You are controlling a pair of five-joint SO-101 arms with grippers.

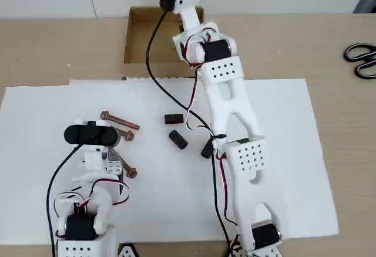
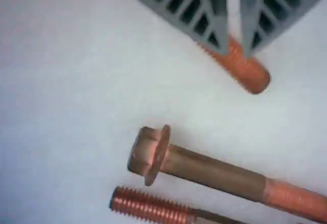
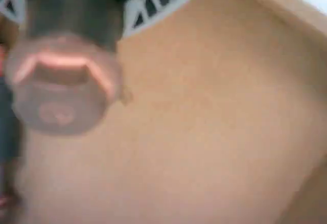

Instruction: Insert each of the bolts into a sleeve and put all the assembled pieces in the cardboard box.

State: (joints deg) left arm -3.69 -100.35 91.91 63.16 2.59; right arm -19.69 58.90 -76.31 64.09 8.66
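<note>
Beyond loose sleeves (image 1: 178, 139) and bolts (image 1: 119, 120) on the paper (image 1: 282, 151), right gripper (image 3: 76, 9) clamps a sleeved bolt (image 3: 61, 91) over the cardboard box (image 1: 134, 40) at the far edge of the desk (image 1: 294, 46); left gripper (image 2: 232, 35), hold indeterminate.

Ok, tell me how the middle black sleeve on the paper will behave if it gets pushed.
The middle sleeve is a short cylinder lying on its side on flat paper, so a sideways nudge would probably roll it. It looks rigid, so it likely won't squash.
</note>
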